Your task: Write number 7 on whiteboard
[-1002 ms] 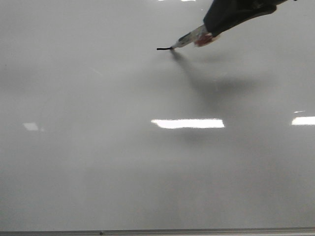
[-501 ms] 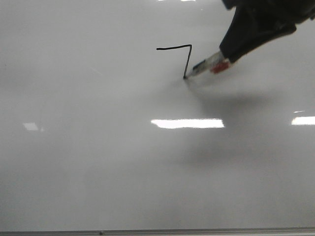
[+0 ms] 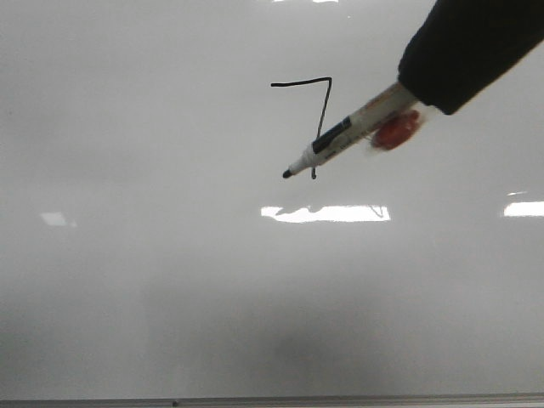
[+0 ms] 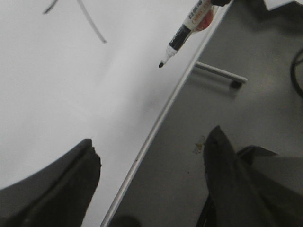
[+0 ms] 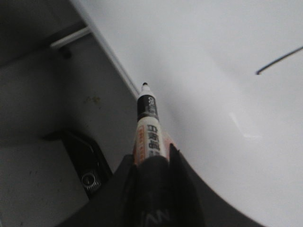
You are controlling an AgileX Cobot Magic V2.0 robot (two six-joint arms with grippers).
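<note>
Thin black hand-drawn number 7 (image 3: 316, 110) sits complete, upper centre of the glossy pale whiteboard (image 3: 170, 280). Right gripper (image 5: 152, 163) fingers clamp the white black-tipped marker (image 3: 340, 136), tip apparently off the board. Left gripper (image 4: 151, 189) spread wide, empty. Next: retract the marker.

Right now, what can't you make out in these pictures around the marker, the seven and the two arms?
- Front view: the right fingers are cut off by the top-right edge; a dark sleeve covers the back of the marker.
- Front view: the marker crosses part of the 7's downstroke.
- Left wrist view: the 7 is cut off by the edge.
- Right wrist view: only one stroke end of the 7 shows.
- No view shows the whole whiteboard.
</note>
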